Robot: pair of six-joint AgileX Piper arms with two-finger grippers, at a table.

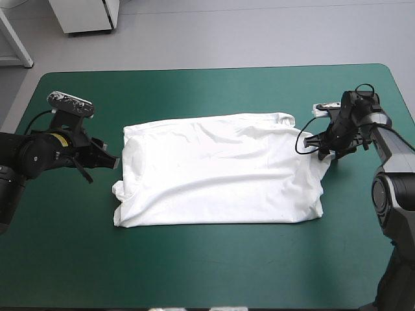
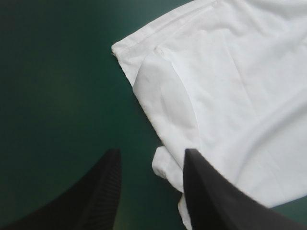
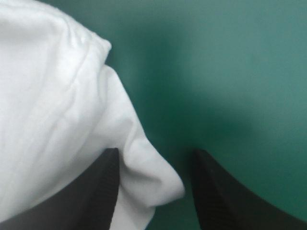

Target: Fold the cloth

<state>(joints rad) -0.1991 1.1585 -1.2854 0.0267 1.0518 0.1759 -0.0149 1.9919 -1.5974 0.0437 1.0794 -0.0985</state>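
Observation:
The white T-shirt (image 1: 220, 170) lies flat in the middle of the teal-green table, folded into a wide rectangle. My left gripper (image 1: 111, 161) hovers just off its left edge, open. In the left wrist view a tucked sleeve of the T-shirt (image 2: 165, 103) lies ahead, and my left gripper (image 2: 152, 160) holds nothing between its black fingers. My right gripper (image 1: 323, 153) is low at the shirt's right edge, open. In the right wrist view a corner fold of the T-shirt (image 3: 153, 177) reaches between the fingers of my right gripper (image 3: 154, 160), which stand apart.
Bare teal-green cover (image 1: 207, 272) surrounds the shirt on all sides, widest at the left and right. A white cabinet (image 1: 87, 14) stands on the floor beyond the table's far left corner.

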